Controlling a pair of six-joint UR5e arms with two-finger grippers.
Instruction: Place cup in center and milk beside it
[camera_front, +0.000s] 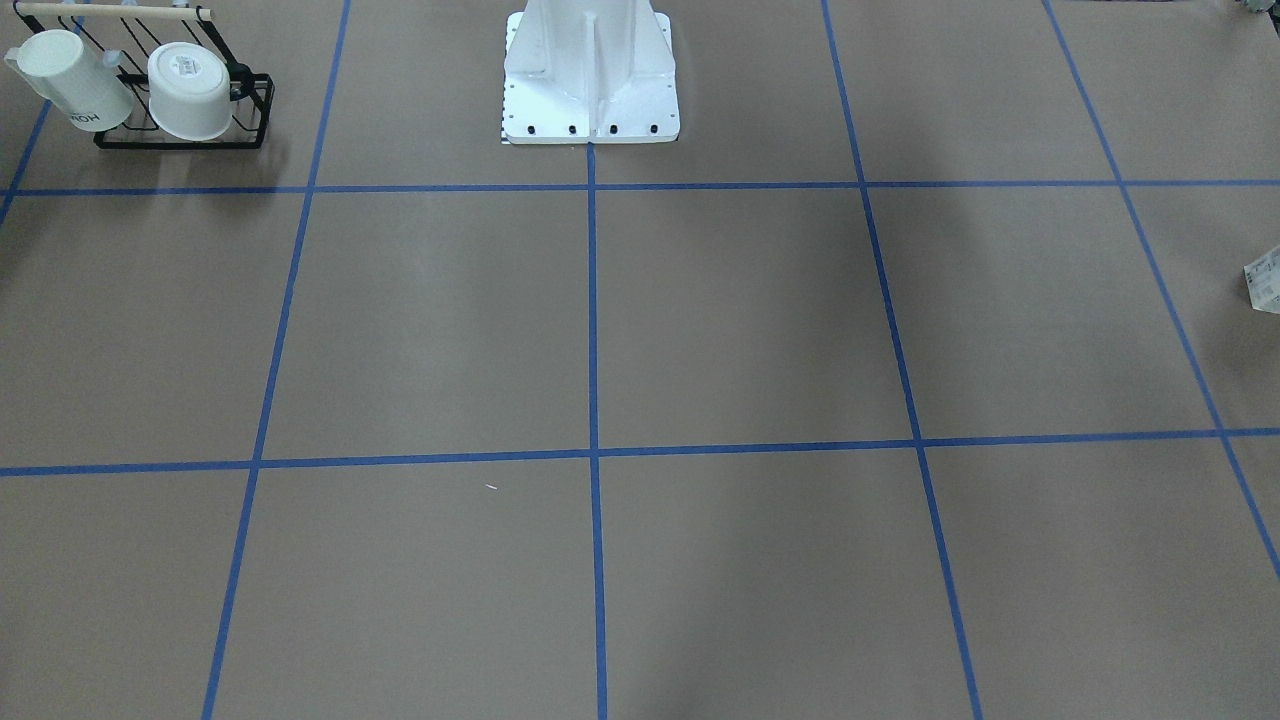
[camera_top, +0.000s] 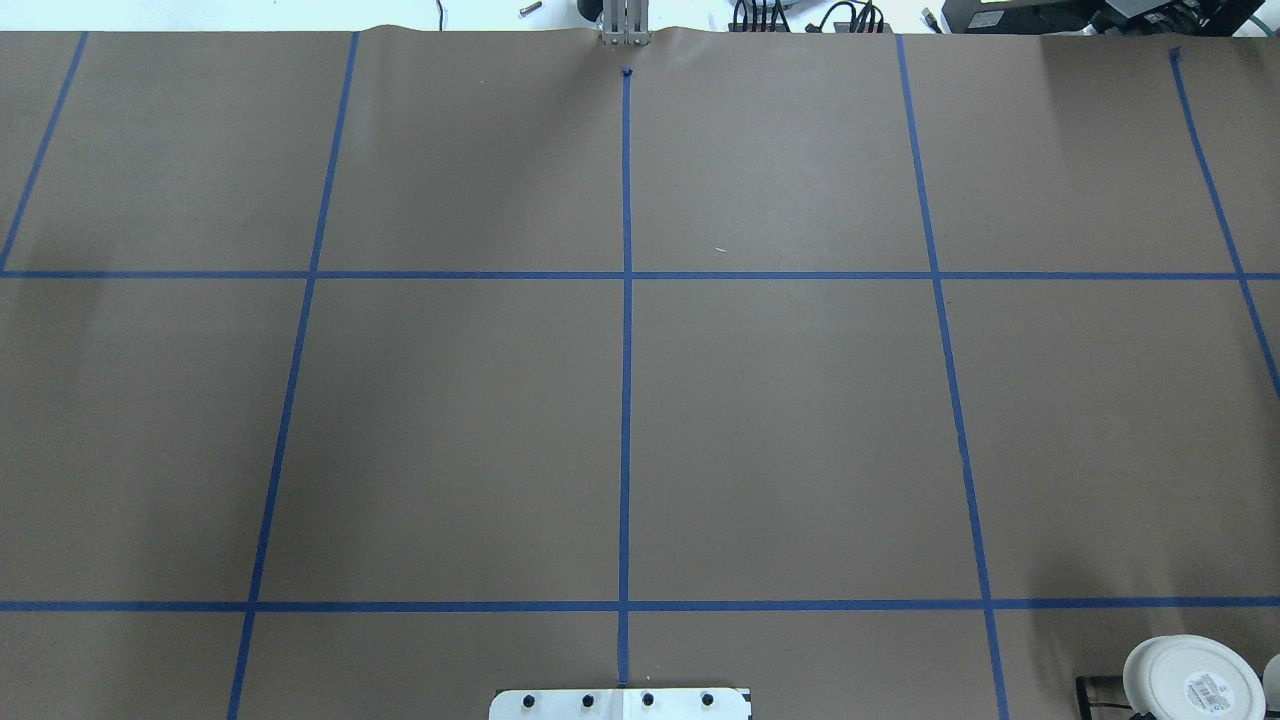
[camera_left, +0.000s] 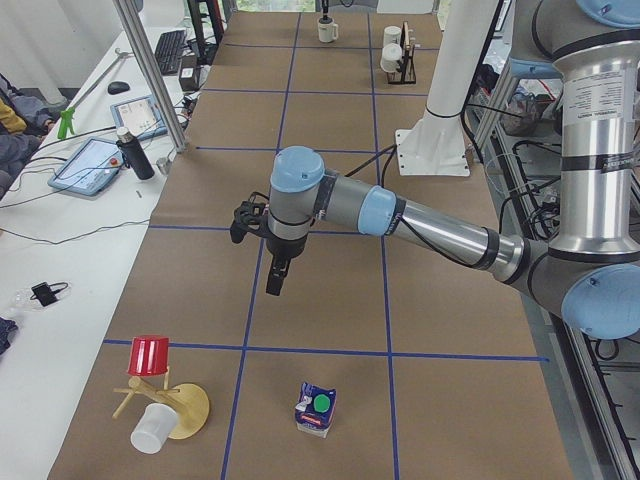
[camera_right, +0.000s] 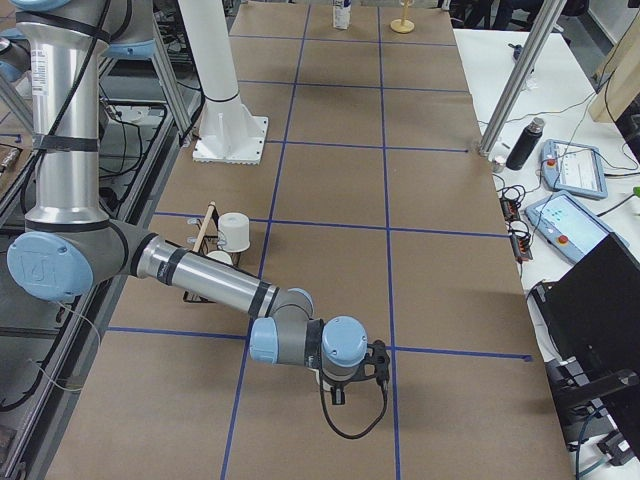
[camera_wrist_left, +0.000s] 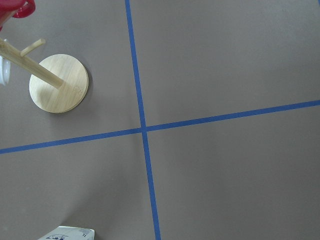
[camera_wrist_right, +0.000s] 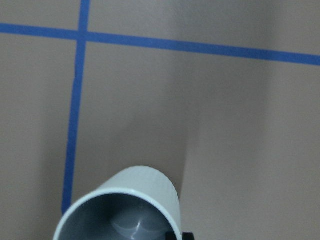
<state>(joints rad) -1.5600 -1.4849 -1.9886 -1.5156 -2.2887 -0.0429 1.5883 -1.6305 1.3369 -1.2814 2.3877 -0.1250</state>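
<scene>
Right gripper (camera_right: 338, 388): you can't call the jaws from these views. The wrist cam only shows a sliver of black at 6 o'clock, tight against the rim of the cup (camera_wrist_right: 120, 212). The cup sits at 6 o'clock in that frame, mouth up toward the lens, so the gripper is right on top of it. My read is a top-down rim grasp, which would keep it upright for a straight carry. You can't tell whether it's off the table (camera_wrist_right: 225, 125). From the right end, the wire rack (camera_right: 205, 228) with two white mugs (camera_right: 236, 230) is at 11 o'clock from that gripper; wrong mugs, leave them. Left gripper (camera_left: 275, 275): fingers hang down, well above the paper, and open or closed can't be told. It's probably staged there for the milk (camera_left: 316, 410), which stands between 5 and 6 o'clock from it, with the wooden mug tree (camera_left: 195, 405) at 7 to 8. The two items are out at opposite table ends and neither is in the centre squares, so you're at step one. Cup: white outside, glossy dark grey inside, thin pale rim; handle and lettering don't show in the wrist frame. Milk: small gable carton, blue and white, round green cap on top, strip of red low on the side.
</scene>
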